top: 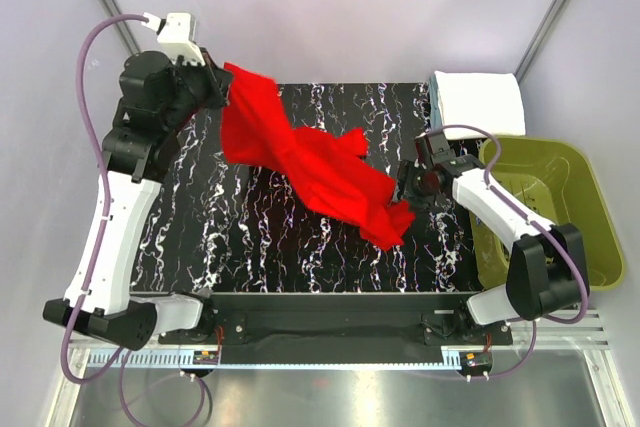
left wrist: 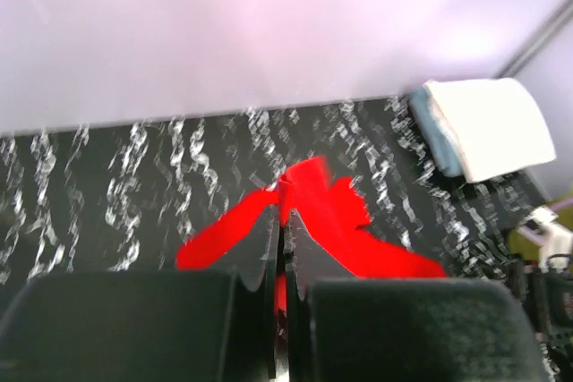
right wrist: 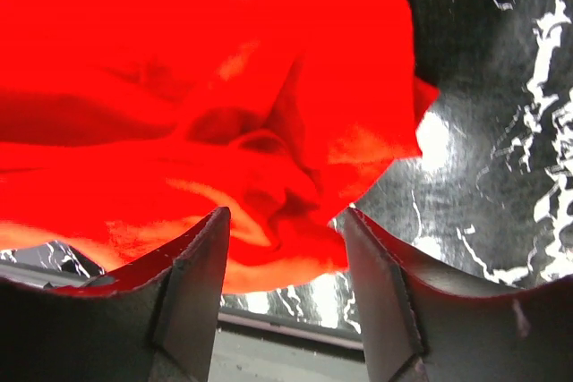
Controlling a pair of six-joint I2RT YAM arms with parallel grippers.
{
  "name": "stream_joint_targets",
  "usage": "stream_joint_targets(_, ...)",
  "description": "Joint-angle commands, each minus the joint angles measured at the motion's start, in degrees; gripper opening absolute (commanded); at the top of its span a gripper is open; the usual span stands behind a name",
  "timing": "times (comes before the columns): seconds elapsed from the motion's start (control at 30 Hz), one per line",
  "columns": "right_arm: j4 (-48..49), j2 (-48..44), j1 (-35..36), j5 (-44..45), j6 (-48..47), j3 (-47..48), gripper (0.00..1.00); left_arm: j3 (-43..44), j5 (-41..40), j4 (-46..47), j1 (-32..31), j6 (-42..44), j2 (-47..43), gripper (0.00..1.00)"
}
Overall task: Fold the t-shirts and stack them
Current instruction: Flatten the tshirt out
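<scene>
A bright red t-shirt (top: 310, 167) stretches in a twisted band across the black marbled table (top: 250, 237), from the back left down to the middle right. My left gripper (top: 222, 85) is shut on its upper corner, and red cloth (left wrist: 313, 212) shows pinched between the fingers (left wrist: 269, 310). My right gripper (top: 408, 187) stands open just right of the shirt's low end (right wrist: 269, 131); the bunched cloth lies ahead of its fingers (right wrist: 192, 266), not between them. A folded white shirt on a pale blue one (top: 478, 99) lies at the back right corner, seen again as a folded stack (left wrist: 488, 127).
An olive-green plastic basket (top: 590, 197) stands off the table's right edge, beside my right arm. The table's front rail (top: 330, 302) runs along the near side. Pale walls close in the back and sides.
</scene>
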Motion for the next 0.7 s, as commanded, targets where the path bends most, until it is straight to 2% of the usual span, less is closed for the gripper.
stream_joint_targets(0.0,4.2,0.4,0.0,-0.1,-0.1,-1.6,0.59,-1.7,-8.2,-3.3,0.8,-0.6,1.2,0.0)
stream_joint_targets(0.1,5.4,0.7,0.0,-1.1,0.6,-3.1,0.56,-0.7,-16.4,-6.3,1.9,0.0,1.4,0.0)
stream_joint_targets(0.27,6.4,0.2,2.4,-2.9,0.5,-5.1,0.56,1.7,-24.1,-9.6,5.5,0.4,1.5,0.0)
stream_joint_targets(0.43,7.4,-2.9,6.9,-3.1,0.4,-7.3,0.58,1.2,-23.8,-11.1,9.5,-0.4,2.1,0.0)
stream_joint_targets(0.67,14.4,-3.7,8.2,-7.6,-0.3,-12.2,0.6,1.3,-20.0,-10.7,14.6,-1.3,2.2,0.0)
